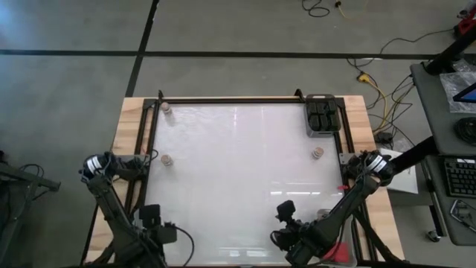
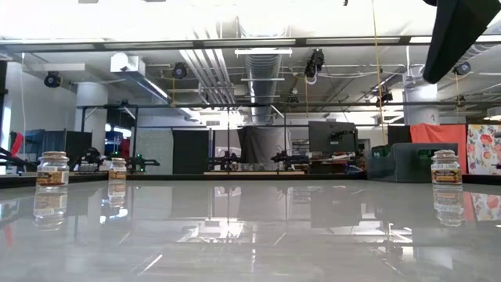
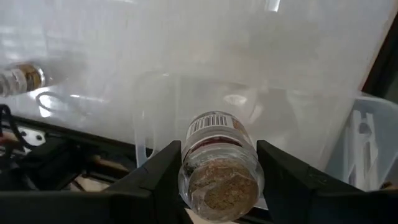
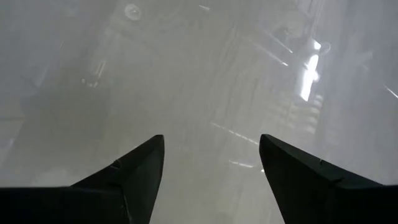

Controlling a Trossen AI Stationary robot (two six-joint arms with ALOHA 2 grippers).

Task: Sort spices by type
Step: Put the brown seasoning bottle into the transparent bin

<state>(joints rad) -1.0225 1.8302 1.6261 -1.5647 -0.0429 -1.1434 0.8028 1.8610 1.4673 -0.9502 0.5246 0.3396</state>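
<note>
While sorting: left end effector [image 3: 217, 180] pinches a tan-lidded spice jar [image 3: 219, 167] over a clear bin [image 3: 186, 112].
Right end effector [image 4: 211, 168]: spread, empty, above the bench [image 4: 186, 74].

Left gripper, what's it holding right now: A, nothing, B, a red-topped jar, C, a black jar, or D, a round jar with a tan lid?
D: in the left wrist view the left gripper is closed on a round tan-lidded jar, one finger on each side.

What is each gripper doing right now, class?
Left gripper: shut on a tan-lidded spice jar.
Right gripper: open, holding nothing.
</note>
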